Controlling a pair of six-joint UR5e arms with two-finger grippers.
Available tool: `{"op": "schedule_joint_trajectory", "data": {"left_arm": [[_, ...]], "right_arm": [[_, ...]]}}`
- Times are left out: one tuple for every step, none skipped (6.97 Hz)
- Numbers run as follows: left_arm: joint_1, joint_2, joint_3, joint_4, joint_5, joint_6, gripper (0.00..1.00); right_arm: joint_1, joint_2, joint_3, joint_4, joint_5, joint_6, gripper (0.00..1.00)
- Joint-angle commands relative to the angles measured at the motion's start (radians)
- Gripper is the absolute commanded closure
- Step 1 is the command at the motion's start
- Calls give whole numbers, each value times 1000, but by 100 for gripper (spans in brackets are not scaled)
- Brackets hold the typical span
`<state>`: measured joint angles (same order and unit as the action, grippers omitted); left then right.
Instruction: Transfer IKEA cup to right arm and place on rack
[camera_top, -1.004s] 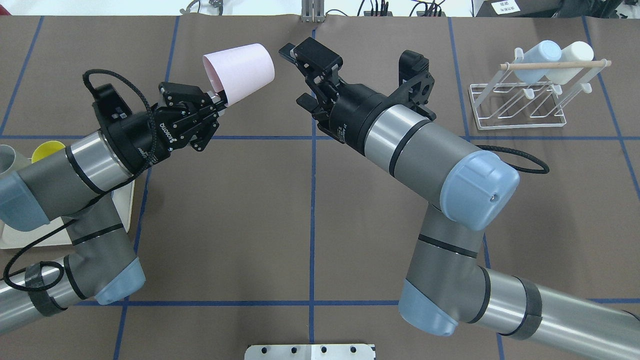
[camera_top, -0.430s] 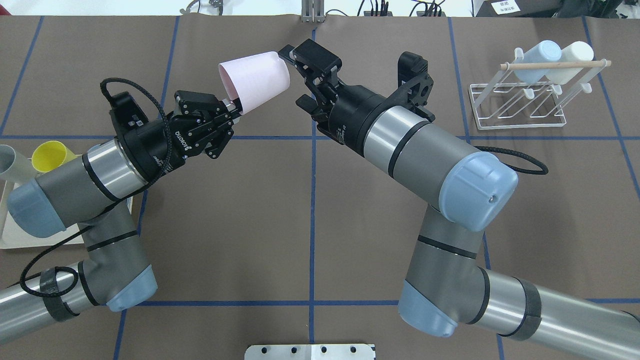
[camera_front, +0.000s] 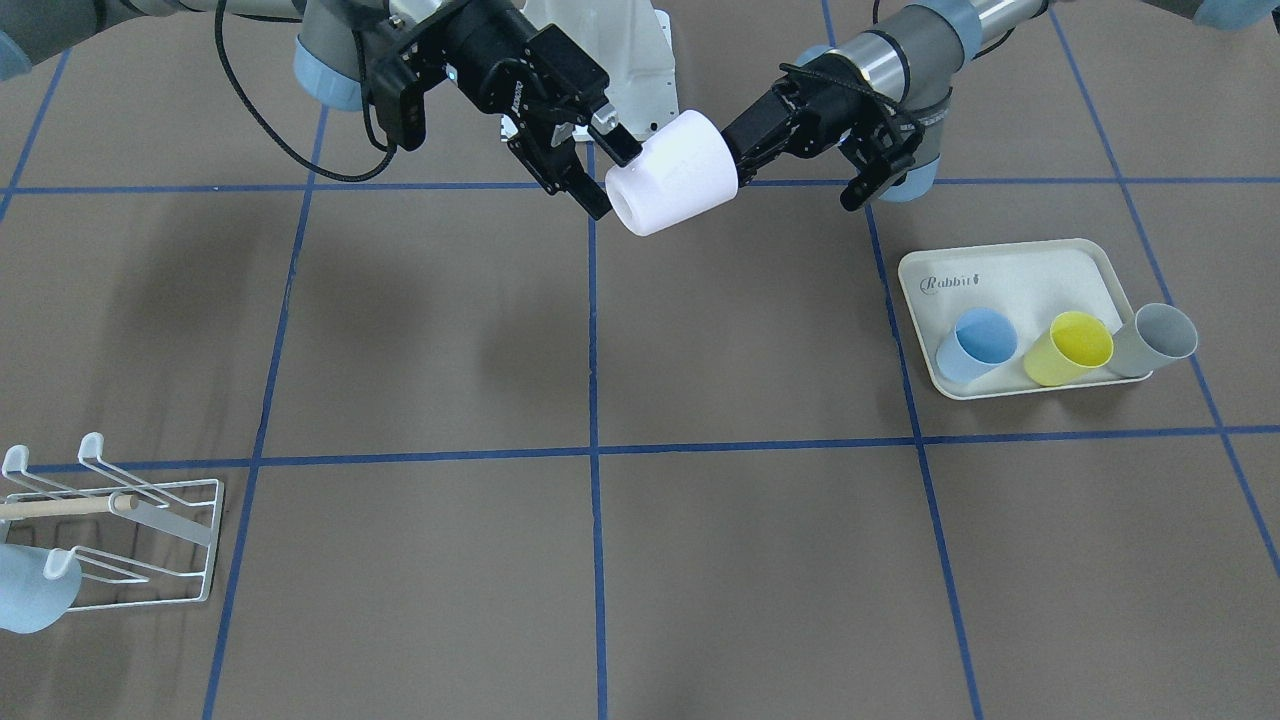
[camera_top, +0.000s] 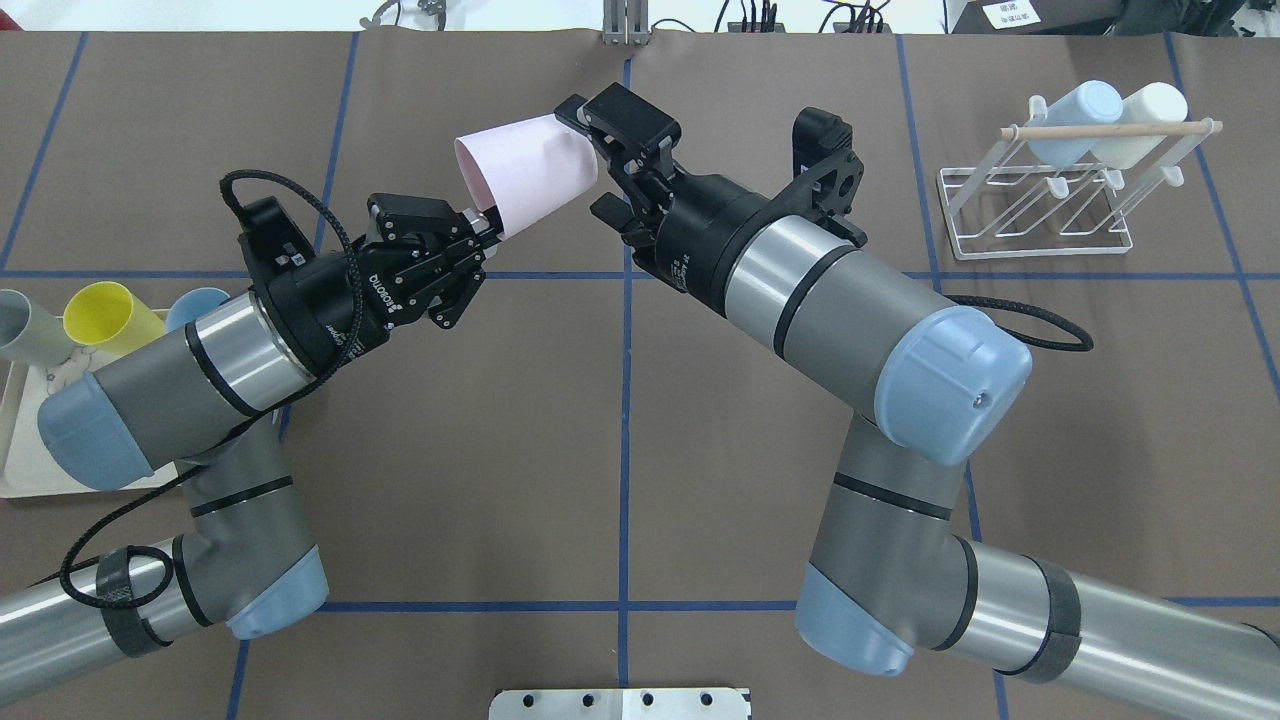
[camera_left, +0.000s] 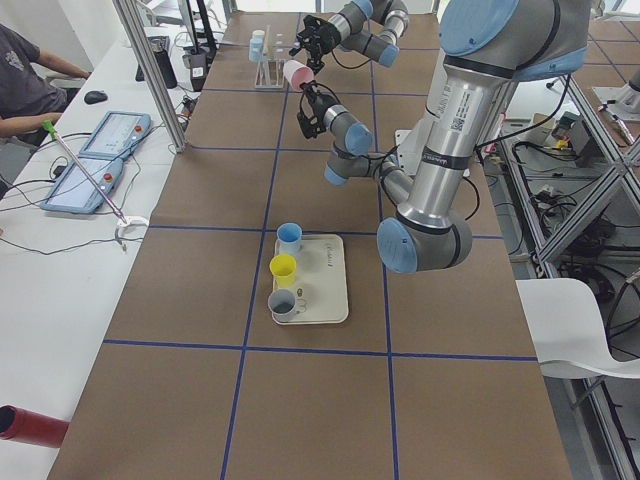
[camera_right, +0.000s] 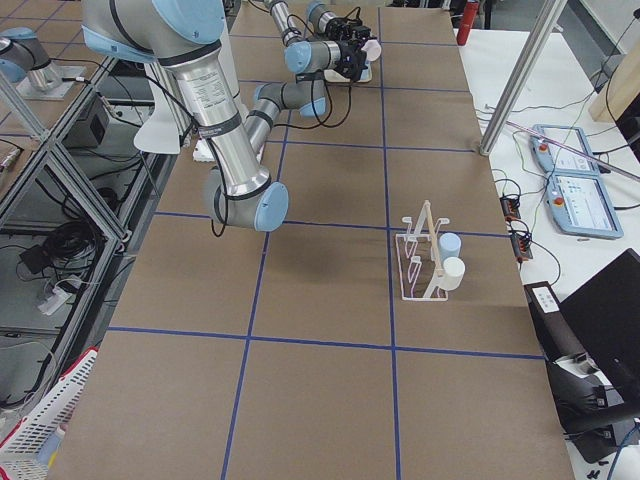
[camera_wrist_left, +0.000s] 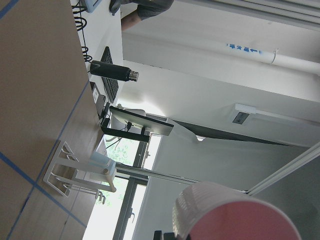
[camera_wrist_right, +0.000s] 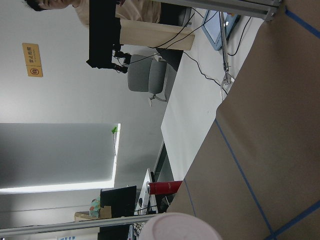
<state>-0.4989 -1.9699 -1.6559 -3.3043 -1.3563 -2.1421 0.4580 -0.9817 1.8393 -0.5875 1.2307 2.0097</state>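
Pink cup (camera_top: 527, 170), held in the air over the far middle of the desk (camera_top: 450, 450), long axis near level. The left tool (camera_top: 487, 218) pinches its rim. The closed end points into the spread right tool (camera_top: 598, 163), whose jaws flank it. Contact there cannot be made out. The rack (camera_top: 1040, 215) stands well apart, rightward.

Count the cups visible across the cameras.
6. Pink cup in the left gripper; blue cup, yellow cup and grey cup on the tray; light-blue cup and white cup on the rack. None seems hidden.
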Motion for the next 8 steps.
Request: {"op": "schedule_joint_trajectory", "data": {"left_arm": [[3,-9,5,0,2,1,100],[10,-12,7,0,3,1,100],[11,-21,7,3,3,1,100],[17,-21,7,2,9,1,100],[26,-30,7,5,19,2,100],[36,-33,7,5,29,1,100],[43,-33,8,5,31,2,100],[45,-33,8,3,31,2,100]], "right_arm": [[-1,0,0,0,0,0,1],[-1,0,0,2,1,0,1],[-2,0,0,0,1,0,1],[-2,0,0,2,1,1,1],[-5,0,0,2,1,0,1],[-7,0,0,2,0,0,1],[-7,0,0,2,0,1,1],[-7,0,0,2,0,1,1]]}}
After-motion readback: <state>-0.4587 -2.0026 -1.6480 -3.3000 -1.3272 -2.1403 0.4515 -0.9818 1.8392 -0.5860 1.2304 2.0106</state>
